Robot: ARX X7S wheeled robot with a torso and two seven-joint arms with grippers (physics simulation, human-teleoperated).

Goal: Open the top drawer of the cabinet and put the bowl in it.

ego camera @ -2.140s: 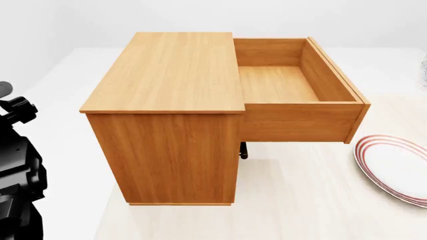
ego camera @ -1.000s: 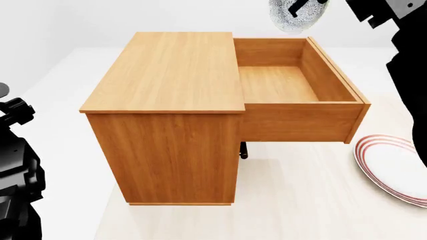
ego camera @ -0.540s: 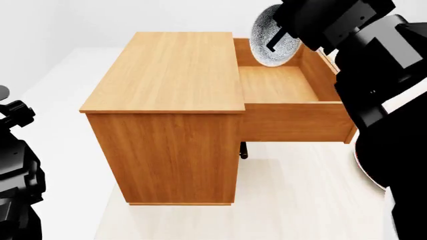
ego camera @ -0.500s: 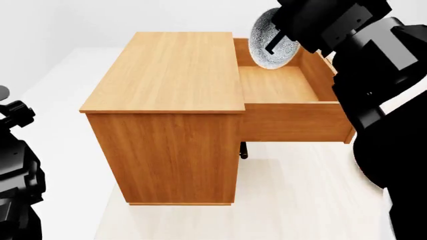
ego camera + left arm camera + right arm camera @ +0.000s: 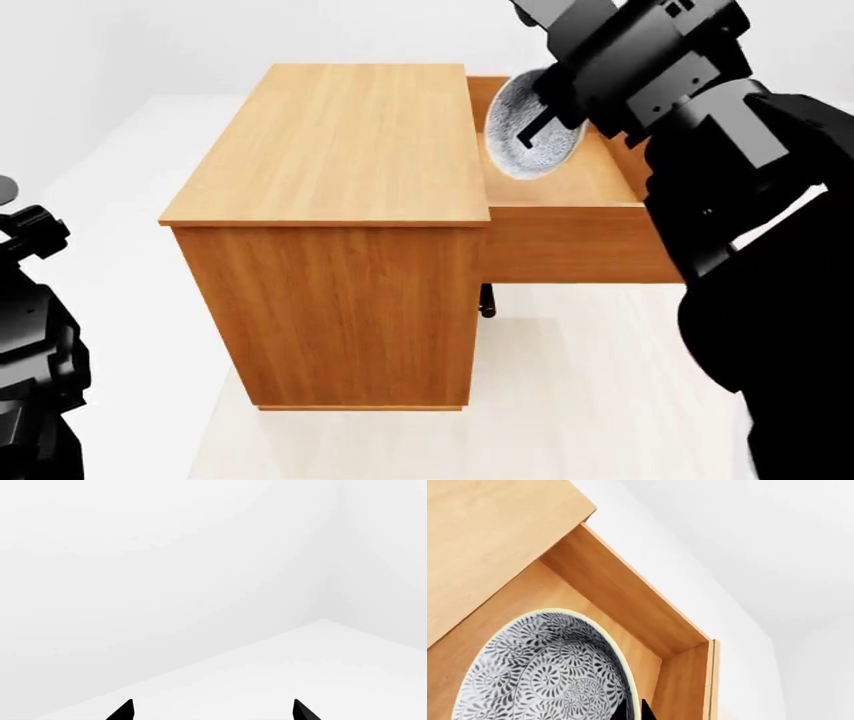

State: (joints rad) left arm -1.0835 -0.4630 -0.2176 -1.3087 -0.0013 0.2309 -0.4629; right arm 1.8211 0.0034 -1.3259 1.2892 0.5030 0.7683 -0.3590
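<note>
Holding: the right gripper (image 5: 550, 112) has its fingers closed on the rim of the bowl (image 5: 531, 128).
Bowl look: round and deep, with a grey-blue scroll pattern on white and a pale rim, tilted on its side.
Bowl place: above the inside of the pulled-out top drawer (image 5: 567, 215) of the cabinet (image 5: 334, 220).
Left gripper (image 5: 213, 711): two black fingertips apart, nothing between them.
Surface: pale floor (image 5: 574, 400).
Room: plain white walls (image 5: 167, 555).
</note>
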